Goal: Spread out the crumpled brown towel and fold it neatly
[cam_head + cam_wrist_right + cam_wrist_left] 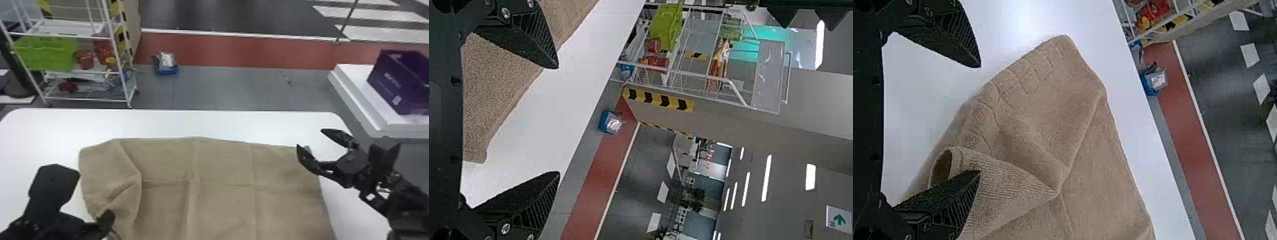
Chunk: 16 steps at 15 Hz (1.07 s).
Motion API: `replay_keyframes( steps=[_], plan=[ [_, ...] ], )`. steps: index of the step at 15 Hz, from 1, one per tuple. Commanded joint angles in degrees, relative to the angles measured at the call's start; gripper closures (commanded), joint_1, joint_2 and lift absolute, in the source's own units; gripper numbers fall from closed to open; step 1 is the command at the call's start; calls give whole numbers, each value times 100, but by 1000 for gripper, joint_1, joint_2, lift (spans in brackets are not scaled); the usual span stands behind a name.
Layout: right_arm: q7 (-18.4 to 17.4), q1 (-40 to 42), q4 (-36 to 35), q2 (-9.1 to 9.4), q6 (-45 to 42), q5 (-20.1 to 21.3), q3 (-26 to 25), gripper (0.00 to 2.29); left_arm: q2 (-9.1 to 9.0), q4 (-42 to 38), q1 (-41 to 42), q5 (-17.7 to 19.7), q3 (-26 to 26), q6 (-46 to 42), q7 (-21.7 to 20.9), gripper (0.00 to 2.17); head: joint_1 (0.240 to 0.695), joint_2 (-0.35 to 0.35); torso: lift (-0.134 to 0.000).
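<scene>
Left claw (92, 194) is wide open with nothing clamped in it, sitting over the near left part of the brown towel (223, 166). In the left wrist view one finger overlaps a curled-up bit of cloth, though I can't tell if they're touching, and the other is over bare tabletop just beside the towel. Right claw (310, 138) is open wide and empty too, up by the towel's far right corner, with one finger overlapping the cloth in the head view and the other out past the edge.

The towel itself is on the white table (63, 124), spread out over most of the middle and running down out of the head view at the bottom. The middle and right side look pretty flat, just some straight crease lines crossing each other. The left side is the messy bit: there's a flap turned over on top, kinda bunched and wrinkled.

Past the table on the left there's a white wire rack (73, 27) with a green crate (48, 52) and some red containers (84, 59) on it. A little blue bin (166, 70) sits on the floor beyond the table, near a red strip (239, 51). Over on the right, a purple box (383, 68) is on a white platform (351, 75).
</scene>
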Motion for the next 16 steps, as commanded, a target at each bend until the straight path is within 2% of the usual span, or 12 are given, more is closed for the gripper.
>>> replay_keyframes(
  steps=[1, 5, 7, 10, 11, 13, 16],
  plan=[
    [0, 19, -59, 3, 18, 26, 1, 130, -32, 262, -229, 98, 15, 0, 45, 154, 695, -92, -122],
    [9, 89, -156, 3, 35, 35, -17, 130, -191, 711, -915, 36, 94, 35, 203, 205, 695, -86, -122],
    [9, 133, -200, 3, 35, 26, -43, 130, -199, 878, -1196, -280, 15, 299, 221, 205, 695, -67, -122],
    [18, 177, -226, 3, 35, -9, -114, 130, -120, 1212, -1293, -790, -56, 510, 63, 205, 695, -50, -122],
    [18, 177, -226, 3, 35, -9, -122, 130, -15, 1308, -1301, -834, -47, 510, 1, 205, 695, -38, -122],
    [18, 160, -217, 3, 35, -18, -122, 130, 82, 1423, -1301, -904, 6, 510, -104, 205, 695, -27, -122],
    [9, 125, -174, 3, 35, -18, -87, 130, 108, 1423, -1266, -974, -21, 510, -113, 205, 695, -8, -122]
  ],
)
